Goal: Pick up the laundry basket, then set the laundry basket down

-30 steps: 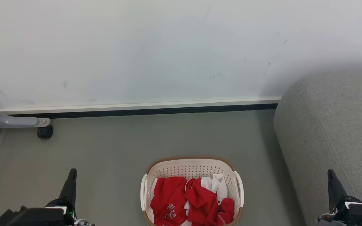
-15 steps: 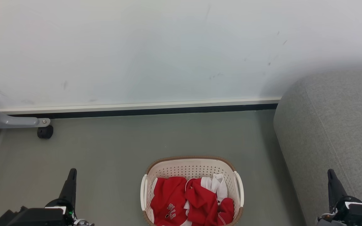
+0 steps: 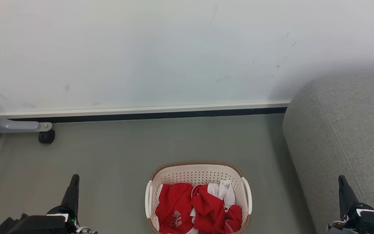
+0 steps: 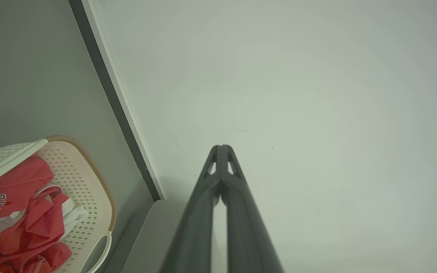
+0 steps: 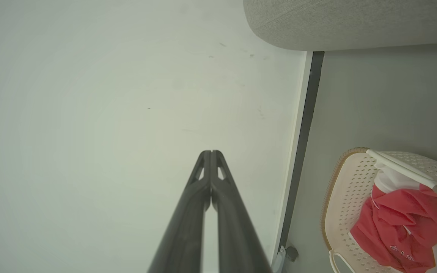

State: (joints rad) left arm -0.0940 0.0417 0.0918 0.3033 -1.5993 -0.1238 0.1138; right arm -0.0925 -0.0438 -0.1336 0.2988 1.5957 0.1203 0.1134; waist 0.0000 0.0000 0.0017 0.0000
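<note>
While laundry basket [image 3: 198,174] rests on floor [image 3: 125,156], left and right jaws clenched, empty (clearest in wrist views).

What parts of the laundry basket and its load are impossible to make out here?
Near end of the laundry basket: cut off by the head view's bottom edge.
Its floor: hidden under the red and white clothes, head view.
Shirt lettering: creased and too small to read, head view.
Sofa: cut by the right edge, head view.
</note>
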